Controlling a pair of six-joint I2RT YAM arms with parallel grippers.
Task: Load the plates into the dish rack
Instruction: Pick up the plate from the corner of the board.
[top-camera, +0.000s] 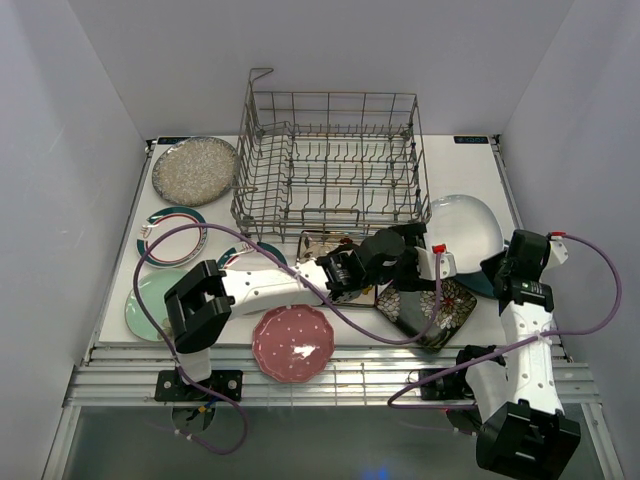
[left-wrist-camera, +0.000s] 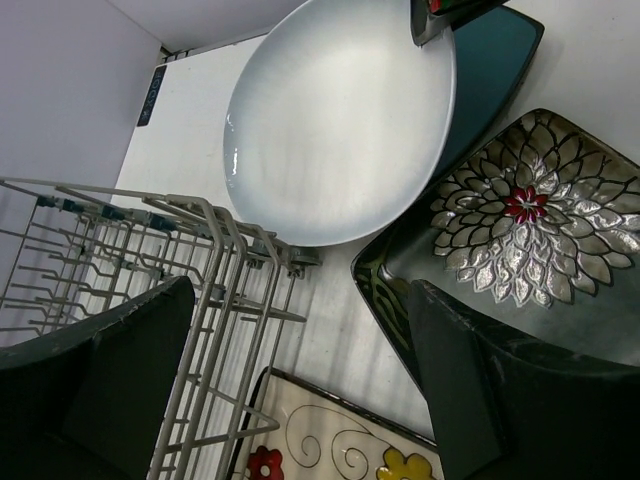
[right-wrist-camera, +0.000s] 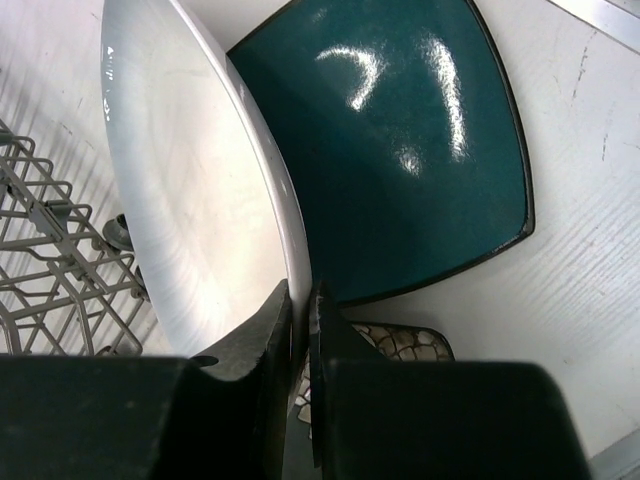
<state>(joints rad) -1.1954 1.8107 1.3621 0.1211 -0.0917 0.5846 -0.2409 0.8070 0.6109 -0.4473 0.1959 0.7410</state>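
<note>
My right gripper (right-wrist-camera: 302, 300) is shut on the rim of the white oval plate (right-wrist-camera: 180, 200), which tilts up over the teal plate (right-wrist-camera: 400, 150). From above, this gripper (top-camera: 445, 262) holds the white plate (top-camera: 465, 228) just right of the dish rack (top-camera: 330, 160). My left gripper (left-wrist-camera: 300, 290) is open and holds nothing. It hovers between the rack's corner (left-wrist-camera: 150, 260), the black floral square plate (left-wrist-camera: 520, 210) and the cream floral square plate (left-wrist-camera: 330, 440). In the top view the left gripper (top-camera: 408, 268) sits close beside the right one.
Left of the rack lie a speckled silver plate (top-camera: 195, 170), a teal-rimmed white plate (top-camera: 172, 235) and a pale green plate (top-camera: 150, 300). A pink scalloped plate (top-camera: 293, 343) rests at the table's near edge. Purple cables loop over both arms.
</note>
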